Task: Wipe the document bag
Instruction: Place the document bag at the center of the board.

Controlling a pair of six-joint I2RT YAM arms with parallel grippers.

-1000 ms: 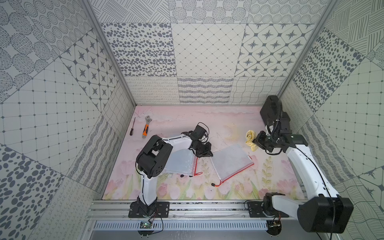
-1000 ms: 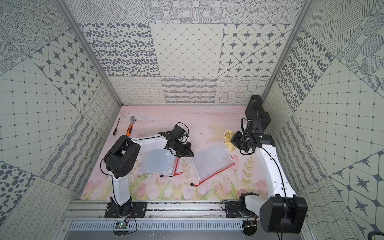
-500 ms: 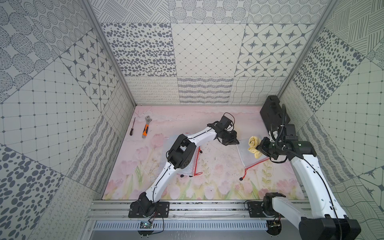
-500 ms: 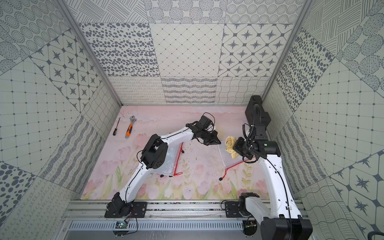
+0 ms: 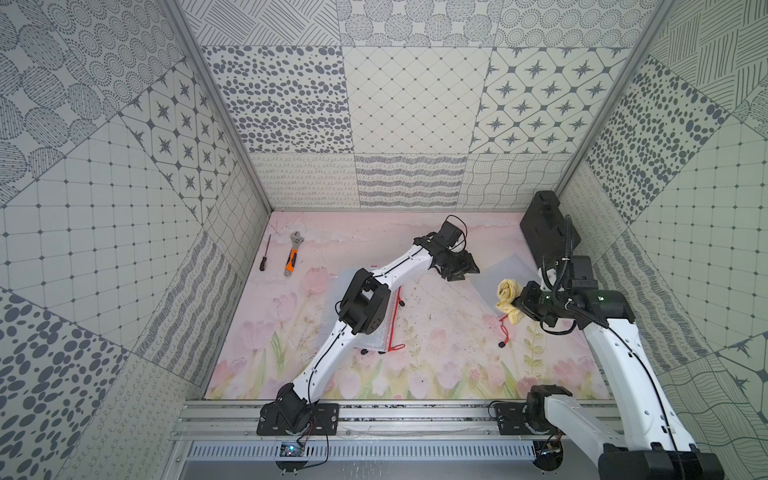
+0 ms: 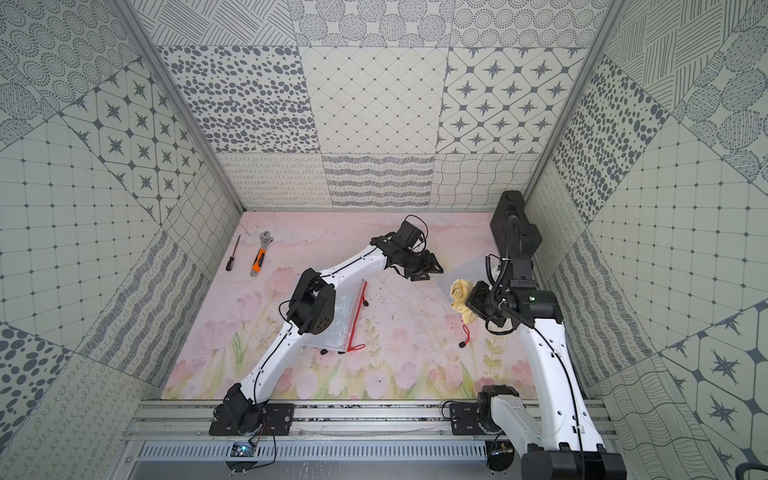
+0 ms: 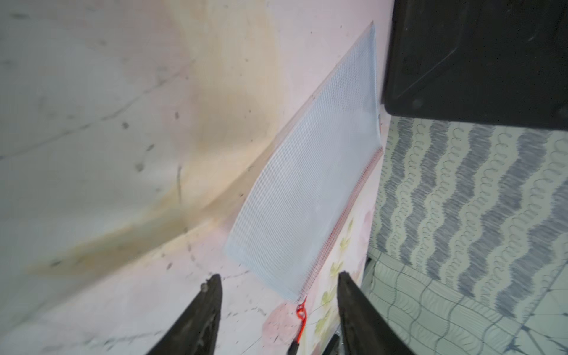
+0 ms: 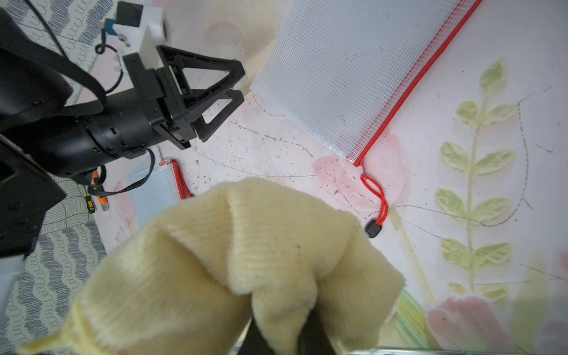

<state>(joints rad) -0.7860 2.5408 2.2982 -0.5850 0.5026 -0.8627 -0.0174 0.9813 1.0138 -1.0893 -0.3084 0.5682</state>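
Your left tool is released, fingers spread, just beside a corner of the red-zippered mesh document bag, which lies on the counter near your right arm. Your right tool is clenched on the yellow cloth.

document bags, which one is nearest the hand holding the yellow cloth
The bag beside the black box, just by the right hand and its yellow cloth; the other bag lies partly under the left arm.
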